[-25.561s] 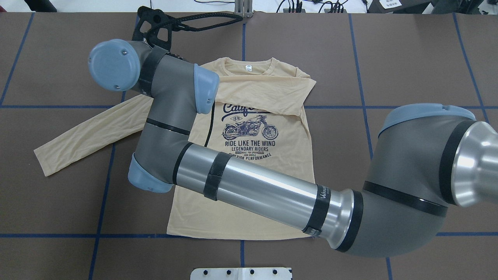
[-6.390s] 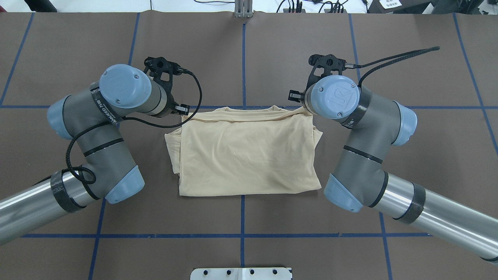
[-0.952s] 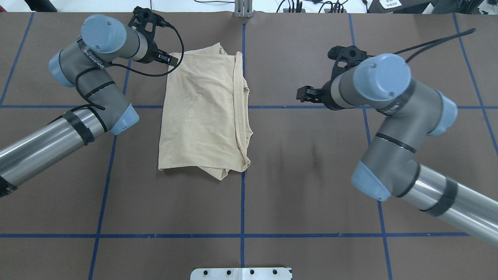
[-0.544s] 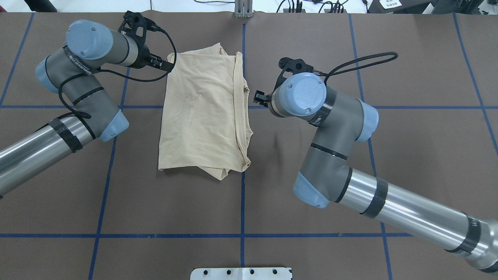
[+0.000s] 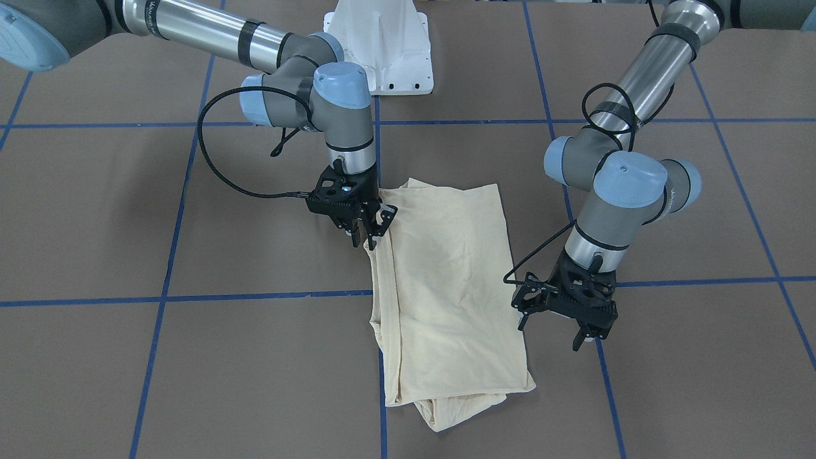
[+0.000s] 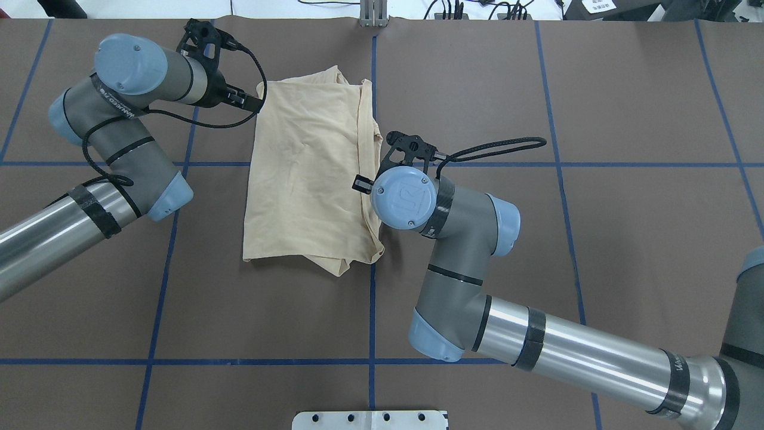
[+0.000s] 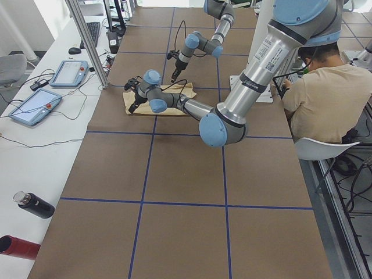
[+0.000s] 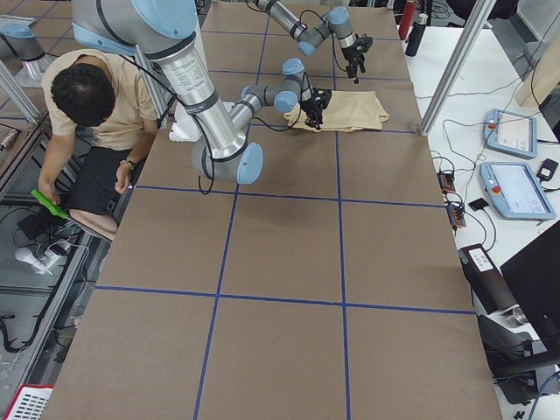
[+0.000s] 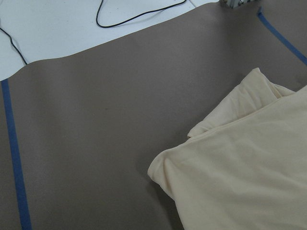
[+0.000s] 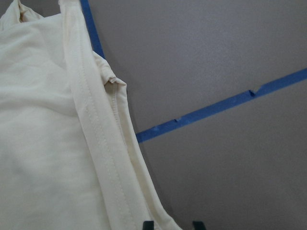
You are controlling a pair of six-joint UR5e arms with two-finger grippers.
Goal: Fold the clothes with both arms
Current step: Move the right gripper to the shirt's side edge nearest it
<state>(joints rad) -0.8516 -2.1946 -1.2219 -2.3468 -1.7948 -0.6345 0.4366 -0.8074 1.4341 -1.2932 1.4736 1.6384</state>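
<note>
We see the cream-yellow T-shirt [image 6: 304,179] folded into a tall rectangle on the brown table [image 6: 537,251]. Its long sides run near to far. It lies just to the robot's left of the central blue tape line [image 6: 371,310], and its right edge meets that line. Plain fabric faces up. Stitched hems lie stacked along the right edge, and a rounded fold of lower layers [image 6: 337,269] pokes out at the near edge. The right arm [image 6: 465,280] reaches across to that right edge, and the right gripper [image 5: 363,237] points down onto its nearer half. In the right wrist view its two black fingertips [image 10: 148,224] stand apart with the shirt's hemmed edge running between them, not pinched. The left arm [image 6: 125,143] bends in from the left, and the left gripper [image 5: 552,328] hangs just beside the shirt's far left corner. Its fingers [image 5: 521,319] are spread wide and hold nothing. They do not touch the cloth. The left wrist view looks down on that rounded corner and bare table. The white pedestal base [image 5: 382,51] stands at the near edge, and a seated operator [image 7: 325,99] shows in both side views.
</note>
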